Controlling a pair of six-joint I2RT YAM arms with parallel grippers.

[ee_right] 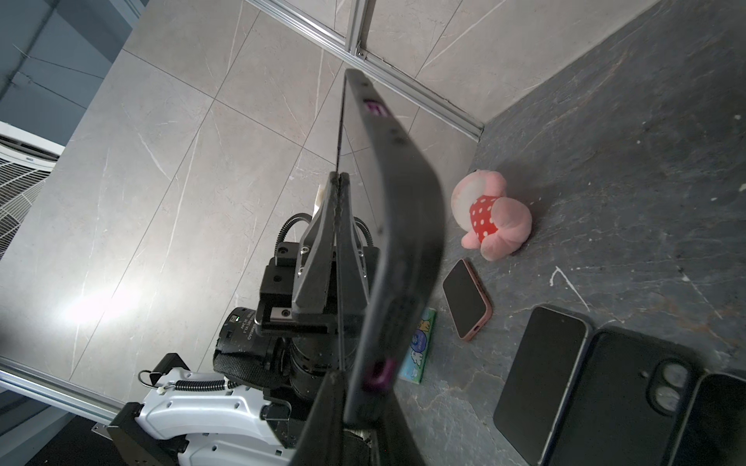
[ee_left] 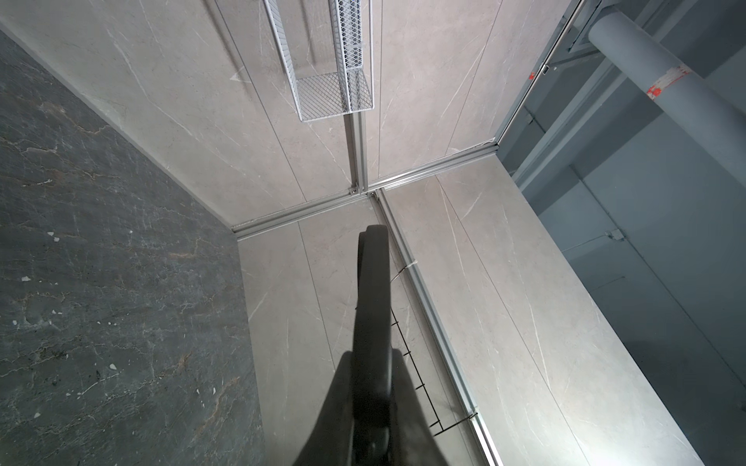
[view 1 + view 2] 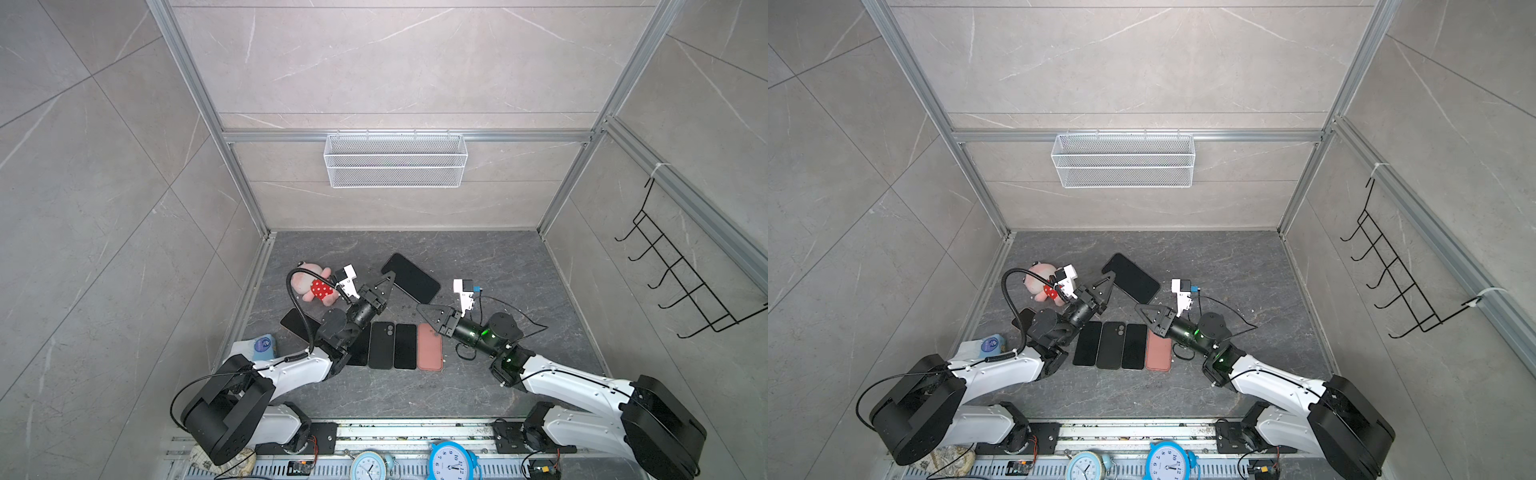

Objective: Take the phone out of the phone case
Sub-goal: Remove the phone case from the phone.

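Observation:
A black phone (image 3: pixel 413 277) (image 3: pixel 1133 277) in its black phone case (image 1: pixel 403 210) hangs tilted above the table between both arms. My left gripper (image 3: pixel 392 275) (image 3: pixel 1112 275) is shut on its left edge, and in the left wrist view the dark edge (image 2: pixel 373 290) stands up from the left gripper (image 2: pixel 371 363). My right gripper (image 3: pixel 419 307) (image 3: pixel 1139 307) (image 1: pixel 363 399) is shut on the case's near rim by a purple button. The case's side wall bows away from the glossy screen (image 1: pixel 357 133).
On the table lie a black case with camera holes (image 3: pixel 381 345), two black phones (image 3: pixel 405 347), a pink case (image 3: pixel 430 347), a pink-cased phone (image 1: pixel 466 298), a pink plush (image 3: pixel 318 286) and a tissue pack (image 3: pixel 264 347). A wire basket (image 3: pixel 395 160) hangs on the back wall.

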